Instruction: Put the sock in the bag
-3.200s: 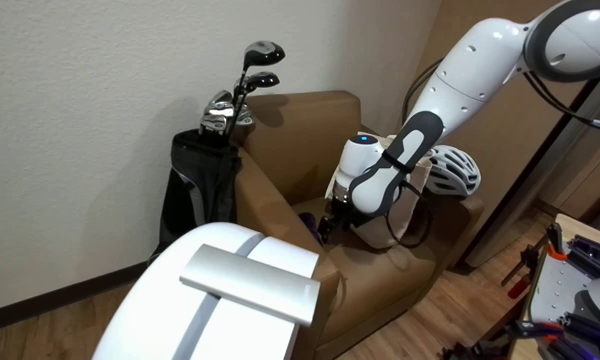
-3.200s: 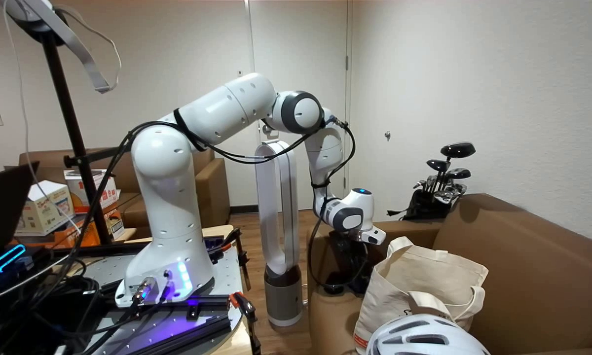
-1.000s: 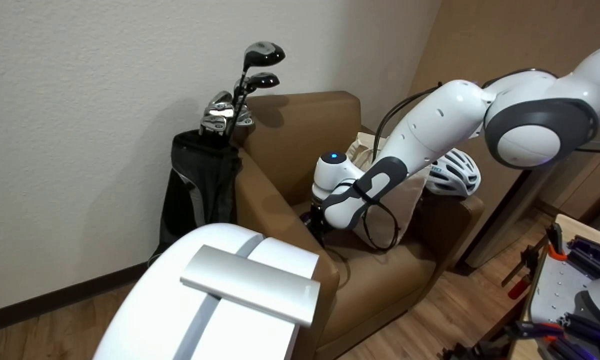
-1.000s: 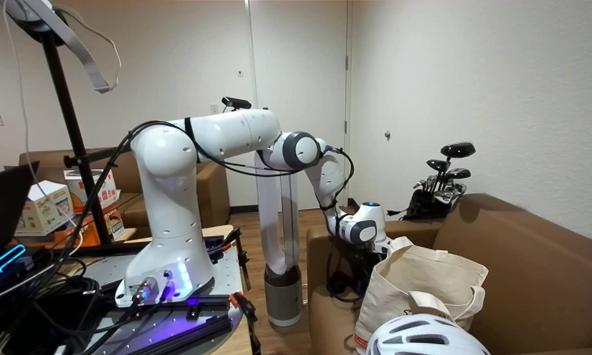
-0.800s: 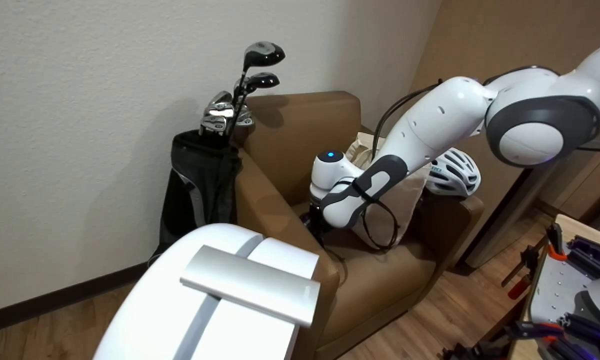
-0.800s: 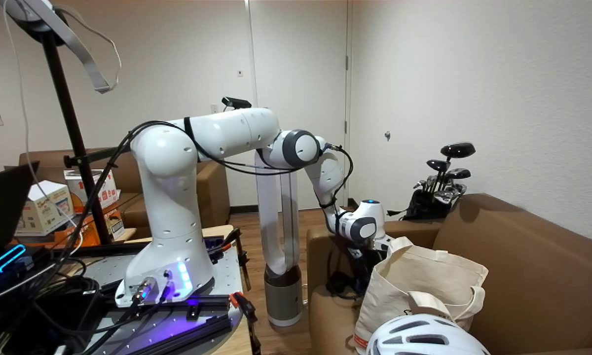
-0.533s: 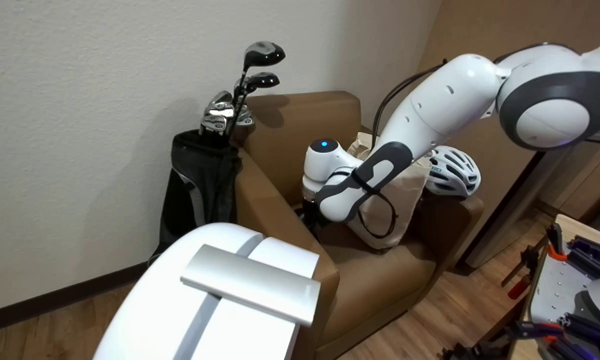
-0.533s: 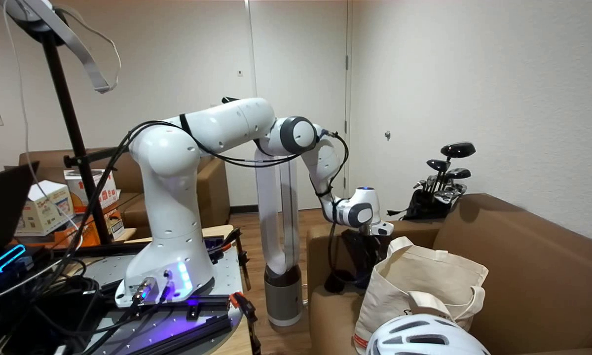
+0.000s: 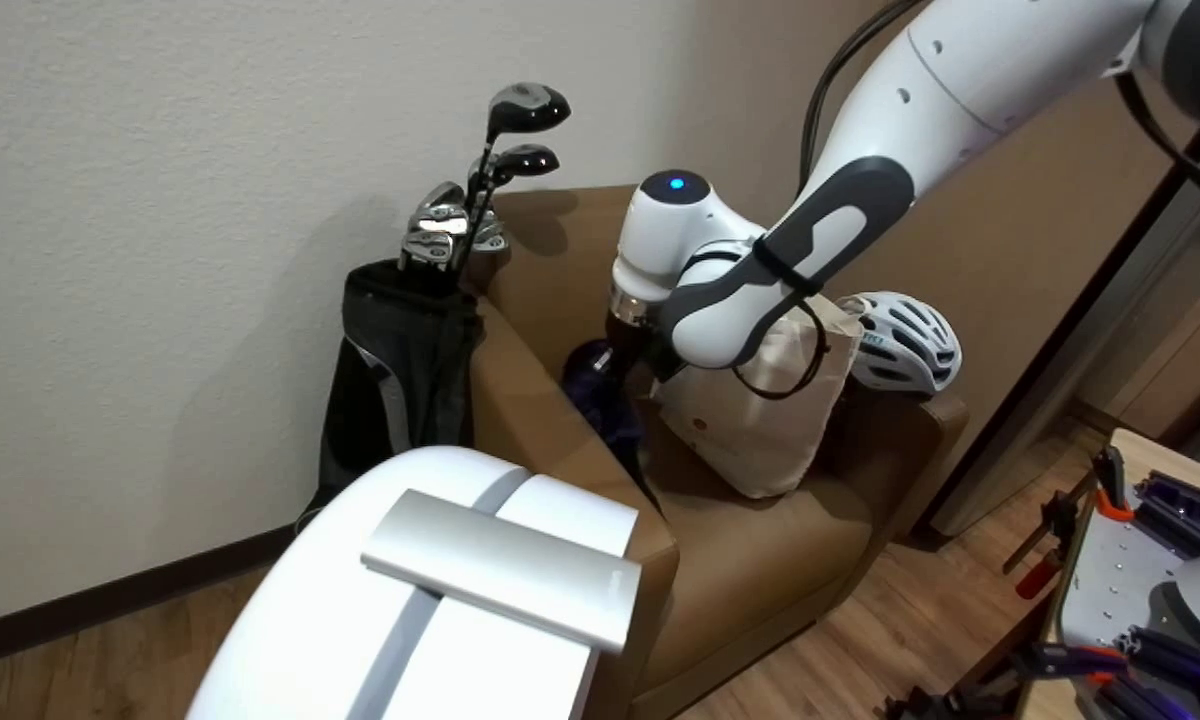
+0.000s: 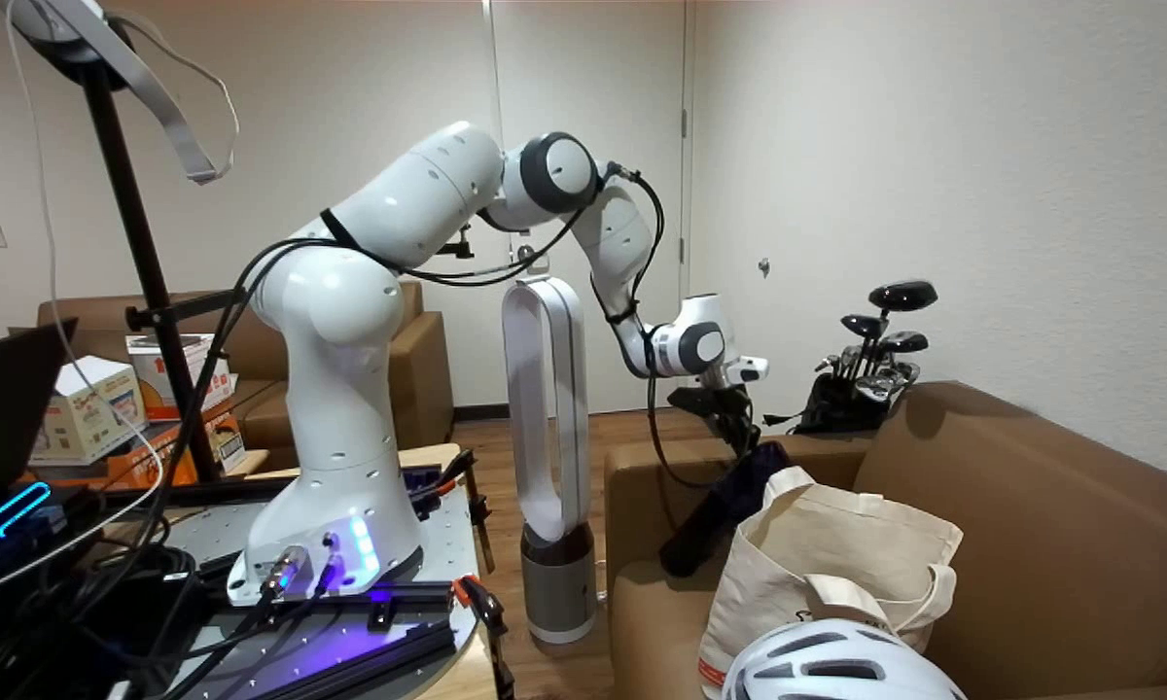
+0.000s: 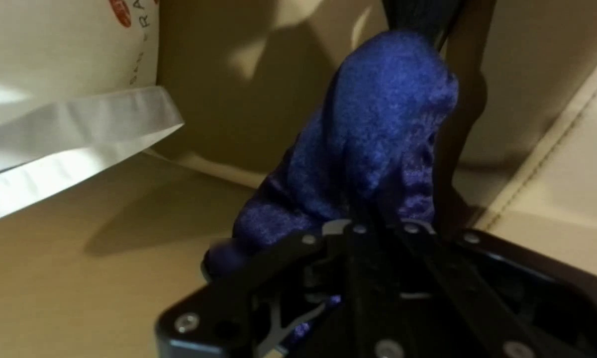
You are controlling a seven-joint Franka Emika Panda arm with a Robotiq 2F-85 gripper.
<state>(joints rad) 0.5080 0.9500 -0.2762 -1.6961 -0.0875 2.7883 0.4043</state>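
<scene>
Half a second ago the gripper (image 11: 375,219) was down low in the chair (image 9: 750,570); now it has come up, its fingers pinched together on the sock (image 11: 388,109), which hangs from them. The sock is outside the bag (image 9: 750,440), beside it, over the chair; whether its lower end touches the chair, I can't tell. The bag and the helmet (image 9: 905,345) haven't budged. I count one sock, one bag, one helmet, one golf bag (image 9: 400,370) and one fan (image 10: 559,583).
</scene>
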